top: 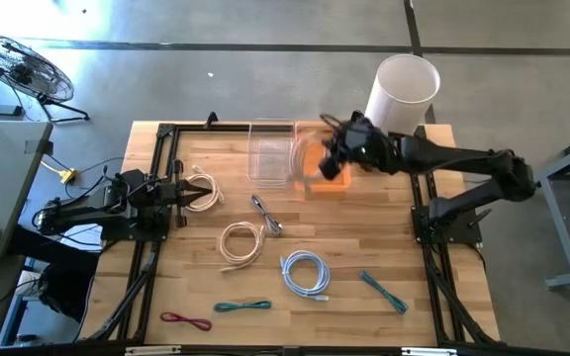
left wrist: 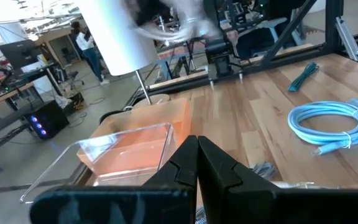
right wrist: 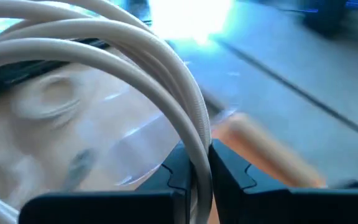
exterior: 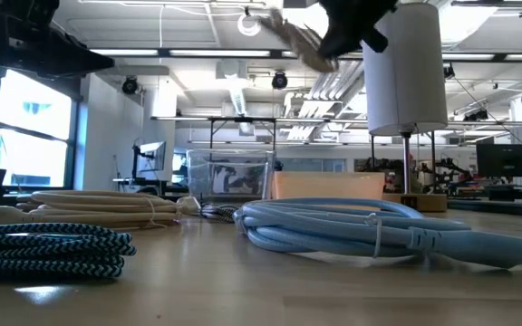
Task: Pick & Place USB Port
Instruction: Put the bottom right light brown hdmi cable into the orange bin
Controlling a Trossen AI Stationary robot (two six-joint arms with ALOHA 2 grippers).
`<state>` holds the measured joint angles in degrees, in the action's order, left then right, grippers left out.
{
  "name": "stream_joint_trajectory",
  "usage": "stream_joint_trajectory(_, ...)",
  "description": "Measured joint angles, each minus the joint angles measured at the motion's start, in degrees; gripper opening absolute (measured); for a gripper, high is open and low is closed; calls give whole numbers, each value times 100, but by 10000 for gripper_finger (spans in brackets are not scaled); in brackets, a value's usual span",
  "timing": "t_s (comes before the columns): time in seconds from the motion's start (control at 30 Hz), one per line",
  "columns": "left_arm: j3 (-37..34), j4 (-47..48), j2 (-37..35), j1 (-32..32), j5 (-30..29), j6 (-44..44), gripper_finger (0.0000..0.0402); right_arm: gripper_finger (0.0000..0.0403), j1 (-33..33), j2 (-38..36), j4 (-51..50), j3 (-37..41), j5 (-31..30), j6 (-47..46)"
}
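Note:
My right gripper [top: 332,160] is shut on a cream coiled USB cable [top: 310,158], held in the air over the orange bin [top: 332,184] beside the clear bin [top: 270,153]. The low view shows that cable [exterior: 297,41] high above the table, under the gripper [exterior: 347,32]. My left gripper [top: 188,193] waits shut at the table's left side, with another cream cable [top: 206,188] lying at its tips; whether it touches that cable, I cannot tell. My right gripper pinches several strands of the cream coil [right wrist: 194,134] between its two fingers [right wrist: 229,174]. The strands run across the fingers. The coil is lifted clear of the table and loops out in front of the fingertips, over the bins.
Lying on the table: a cream coil [top: 240,242], a grey cable [top: 267,216], a light-blue coil [top: 305,272], two teal cables [top: 382,290] [top: 242,307] and a red one [top: 186,319]. A white cylinder [top: 404,91] stands on a post at the far right corner.

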<state>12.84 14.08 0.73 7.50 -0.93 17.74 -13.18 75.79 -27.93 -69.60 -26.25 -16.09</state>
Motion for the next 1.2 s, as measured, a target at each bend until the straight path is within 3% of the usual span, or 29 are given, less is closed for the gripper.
stream_joint_trajectory(0.2,0,64,-2,-1,215,-2,1,28,-536,591,-330,4,-604,-124)
stream_joint_trajectory(0.57,0,456,-2,0,314,-24,1,28,-567,1839,-1189,-204,-1261,191)
stream_joint_trajectory(0.8,0,505,-2,1,293,-5,1,28,-426,2062,-1456,-683,-1972,901)
stream_joint_trajectory(1.2,0,546,-2,-1,288,-4,1,28,-430,2100,-2026,-811,-2240,1195)
